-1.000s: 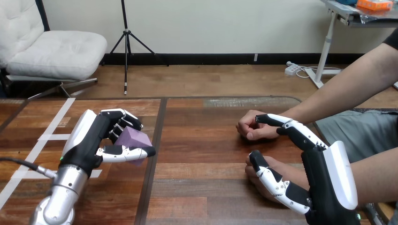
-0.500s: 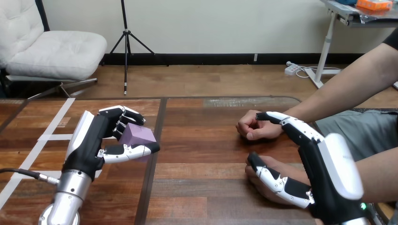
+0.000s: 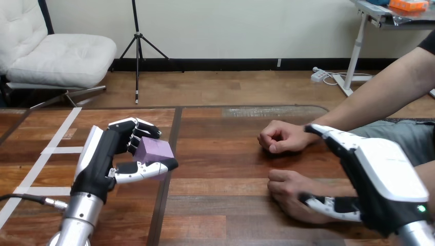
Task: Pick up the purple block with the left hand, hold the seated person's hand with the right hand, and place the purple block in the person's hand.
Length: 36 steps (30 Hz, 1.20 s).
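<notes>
My left hand clenched round block, held above worktop, left side. My right hand at right, fingers straight, over wrist of person's far hand, thumb alongside the near one.

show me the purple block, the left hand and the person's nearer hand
purple block [image 3: 155, 148]: head view, its upper purple face.
left hand [image 3: 101, 154]: head view, black side of its palm.
person's nearer hand [image 3: 286, 185]: head view, its back.

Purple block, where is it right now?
Head view, left side: the purple block is gripped between the fingers and thumb of the left robot hand, far from the person's hands at the right.
</notes>
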Available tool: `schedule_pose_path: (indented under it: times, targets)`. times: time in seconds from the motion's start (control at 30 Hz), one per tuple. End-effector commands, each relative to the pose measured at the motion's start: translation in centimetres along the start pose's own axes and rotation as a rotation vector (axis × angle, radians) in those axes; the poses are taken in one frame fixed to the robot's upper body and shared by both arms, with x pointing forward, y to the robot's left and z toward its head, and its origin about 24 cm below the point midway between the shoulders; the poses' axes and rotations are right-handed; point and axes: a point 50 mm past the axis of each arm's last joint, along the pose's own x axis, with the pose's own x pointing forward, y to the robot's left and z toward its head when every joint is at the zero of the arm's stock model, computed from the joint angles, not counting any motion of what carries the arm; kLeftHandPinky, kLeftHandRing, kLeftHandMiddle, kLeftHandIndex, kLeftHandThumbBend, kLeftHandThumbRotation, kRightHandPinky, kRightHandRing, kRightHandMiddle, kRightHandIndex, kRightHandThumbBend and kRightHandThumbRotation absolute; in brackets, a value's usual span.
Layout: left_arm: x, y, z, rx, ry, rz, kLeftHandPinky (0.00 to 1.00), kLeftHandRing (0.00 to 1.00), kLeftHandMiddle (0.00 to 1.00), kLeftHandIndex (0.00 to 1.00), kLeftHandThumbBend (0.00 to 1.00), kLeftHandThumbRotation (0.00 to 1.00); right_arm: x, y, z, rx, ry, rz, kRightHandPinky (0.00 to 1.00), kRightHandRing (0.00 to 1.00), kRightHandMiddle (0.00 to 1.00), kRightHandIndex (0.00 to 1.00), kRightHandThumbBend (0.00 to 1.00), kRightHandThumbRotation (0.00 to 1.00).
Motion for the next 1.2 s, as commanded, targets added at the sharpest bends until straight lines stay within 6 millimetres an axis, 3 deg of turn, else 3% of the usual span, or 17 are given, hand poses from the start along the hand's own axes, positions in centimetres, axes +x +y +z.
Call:
schedule_pose_path:
  times: [0.0, 0.5, 1.17]
  targets:
    - [1.1, 0.5, 1.8, -0.028, -0.114, 0.05, 0.35, 0.42, 0.5, 0.52, 0.77, 0.11, 1.1, -2.4, 0.3, -0.106, -0.019, -0.018, 0.85, 0.86, 0.87, 0.86, 0.78, 0.13]
    - [0.6, -0.1, 1.9, -0.065, -0.119, 0.06, 0.34, 0.42, 0.49, 0.51, 0.79, 0.13, 2.0, -3.4, -1.0, -0.253, 0.074, 0.139, 0.91, 0.88, 0.87, 0.86, 0.84, 0.14]
    - [0.1, -0.5, 2.0, -0.078, -0.124, 0.066, 0.34, 0.41, 0.49, 0.5, 0.82, 0.14, 3.6, -3.7, -1.7, -0.385, 0.137, 0.302, 0.79, 0.81, 0.81, 0.79, 0.89, 0.1]
